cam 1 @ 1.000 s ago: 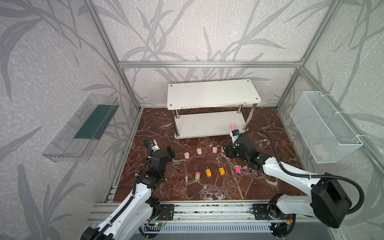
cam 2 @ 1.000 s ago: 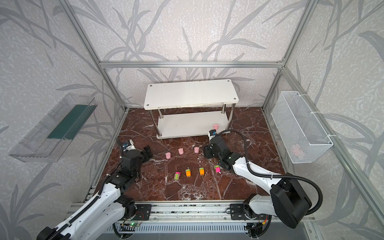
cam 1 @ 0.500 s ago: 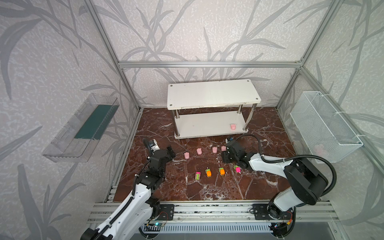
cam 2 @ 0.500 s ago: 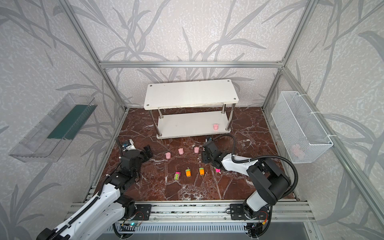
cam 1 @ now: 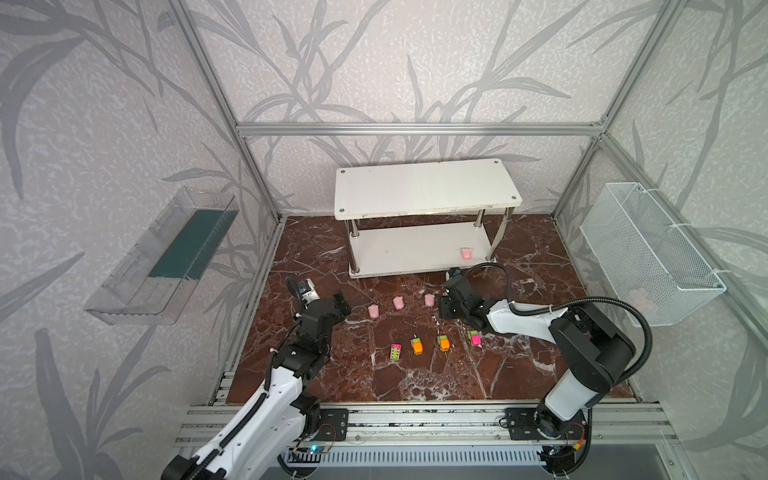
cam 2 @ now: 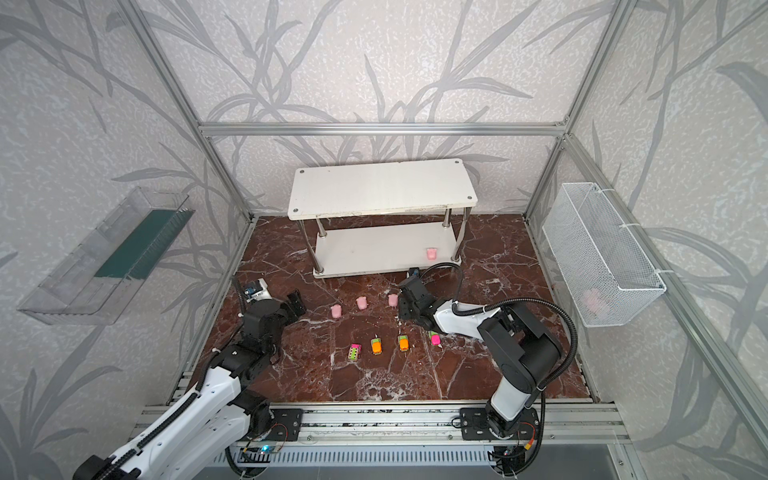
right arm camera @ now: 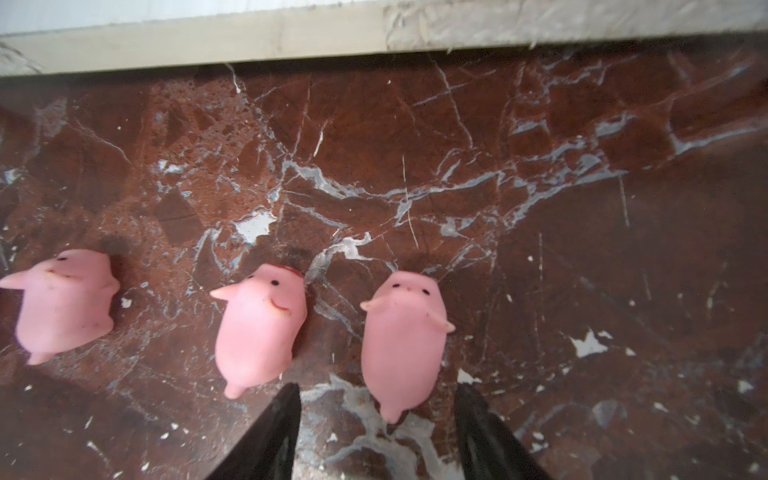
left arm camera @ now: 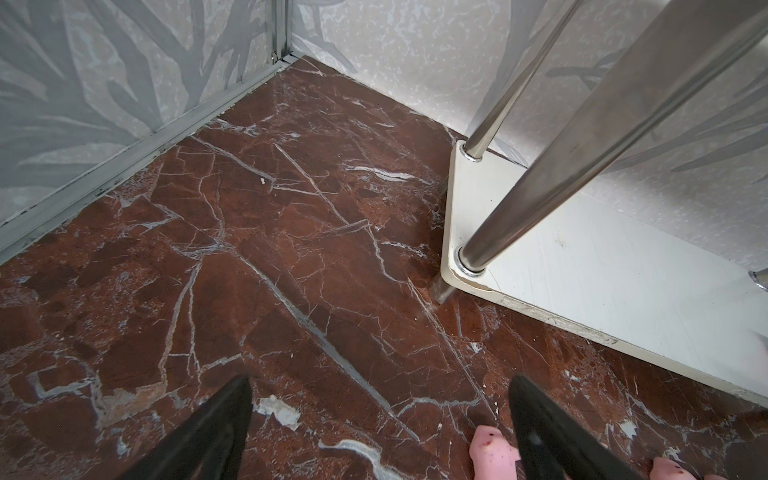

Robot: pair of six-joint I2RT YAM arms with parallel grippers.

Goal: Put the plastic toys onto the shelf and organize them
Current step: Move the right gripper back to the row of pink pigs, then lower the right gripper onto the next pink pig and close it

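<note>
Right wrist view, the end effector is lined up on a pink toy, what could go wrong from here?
The right end effector straddles only the near end of the pink toy, so closing might squeeze it out. One finger sits close to the neighbouring toy and could nudge it.

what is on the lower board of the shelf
One pink toy sits on the lower board near the right front post. Its rear strip is visible below the top board.
</note>
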